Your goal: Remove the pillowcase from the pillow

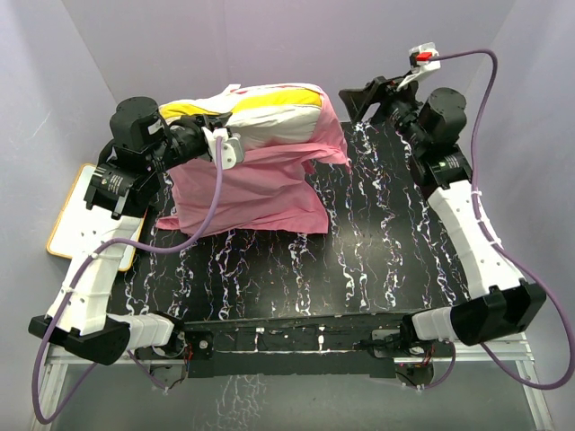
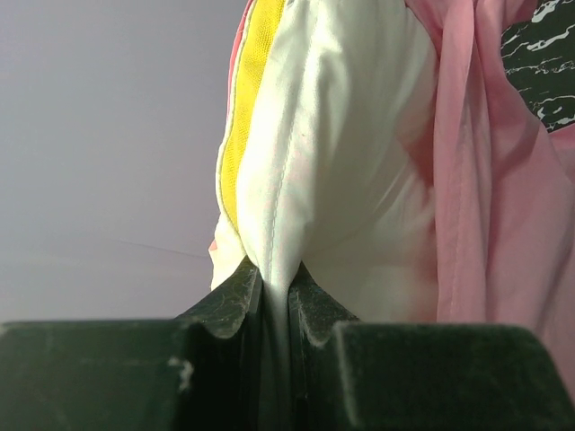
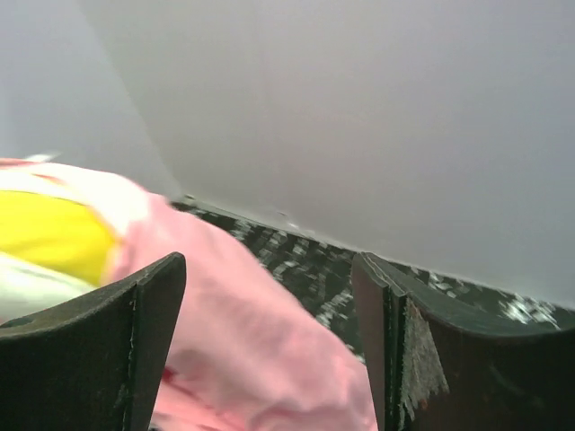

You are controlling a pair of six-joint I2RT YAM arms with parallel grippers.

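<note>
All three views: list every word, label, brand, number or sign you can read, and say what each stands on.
No readable text in any view.
The pillowcase, the pillow and the yellow-framed board show no print.
The red-and-white part above the right wrist is too small to tell whether it bears lettering.

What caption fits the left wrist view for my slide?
Left gripper shut on the white pillow, pink pillowcase hanging beside it.
</note>
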